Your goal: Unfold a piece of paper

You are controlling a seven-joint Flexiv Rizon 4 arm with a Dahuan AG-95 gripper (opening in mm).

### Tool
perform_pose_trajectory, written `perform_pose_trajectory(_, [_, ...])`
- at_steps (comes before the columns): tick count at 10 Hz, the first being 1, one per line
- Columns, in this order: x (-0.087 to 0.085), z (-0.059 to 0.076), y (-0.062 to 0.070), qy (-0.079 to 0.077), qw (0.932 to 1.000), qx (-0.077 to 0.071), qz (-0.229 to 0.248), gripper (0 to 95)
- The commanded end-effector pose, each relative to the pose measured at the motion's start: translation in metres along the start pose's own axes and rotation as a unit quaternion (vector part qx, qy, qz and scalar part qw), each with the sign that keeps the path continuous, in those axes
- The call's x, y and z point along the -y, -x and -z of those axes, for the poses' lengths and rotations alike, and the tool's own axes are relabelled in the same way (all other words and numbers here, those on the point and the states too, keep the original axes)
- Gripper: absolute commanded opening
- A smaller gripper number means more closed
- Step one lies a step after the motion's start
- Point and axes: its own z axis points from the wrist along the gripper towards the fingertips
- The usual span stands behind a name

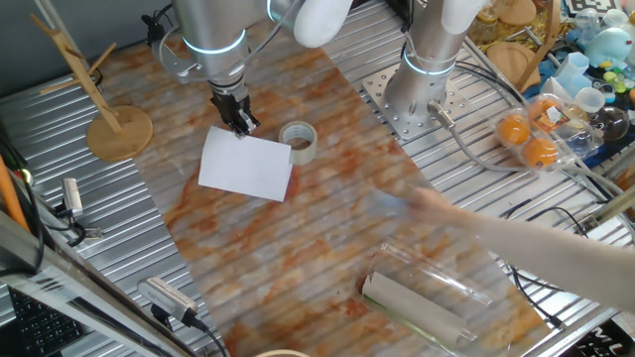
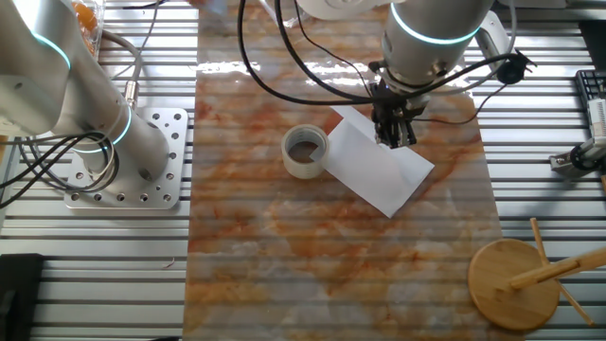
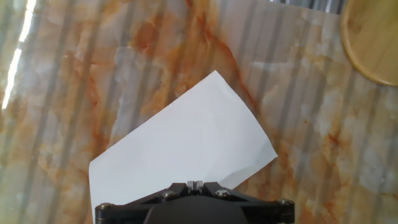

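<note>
The piece of paper (image 1: 246, 167) hangs folded from my gripper above the marbled mat, a white rectangle, also seen in the other fixed view (image 2: 379, 169) and filling the lower middle of the hand view (image 3: 186, 140). My gripper (image 1: 241, 124) stands upright at the paper's far edge, fingertips on it (image 2: 394, 140). In the hand view the gripper (image 3: 194, 184) has its jaws pressed together over the paper's near edge, which curls up slightly toward them. The jaws appear to pinch that edge. The rest of the sheet hangs at a slope.
A grey tape roll (image 1: 299, 141) sits near the paper's side (image 2: 305, 152). A wooden stand (image 1: 117, 131) is on the mat's left (image 2: 516, 279). A beige rolled sheet in clear plastic (image 1: 422, 297) lies near the front. A blurred human arm (image 1: 516, 238) reaches in. The second arm's base (image 1: 427, 89) stands behind.
</note>
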Motion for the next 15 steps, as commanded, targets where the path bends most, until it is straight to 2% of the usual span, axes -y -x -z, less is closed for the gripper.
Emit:
perform_pose_trajectory(1, [-0.0002,-0.0003,-0.0003,0.002,1.0000,0.000,0.003,0.0])
perform_pose_trajectory(3, [-0.0001,-0.0021,-0.0003,0.001,1.0000,0.002,0.002,0.0])
perform_pose_trajectory(9, [-0.0001,-0.0066,-0.0003,-0.005,0.9997,0.023,-0.001,0.0])
perform_pose_trajectory(12, [-0.0003,-0.0066,-0.0007,-0.006,0.9998,0.021,0.000,0.0])
perform_pose_trajectory(15, [0.0015,-0.0054,-0.0094,-0.006,0.9998,0.019,0.004,0.0])
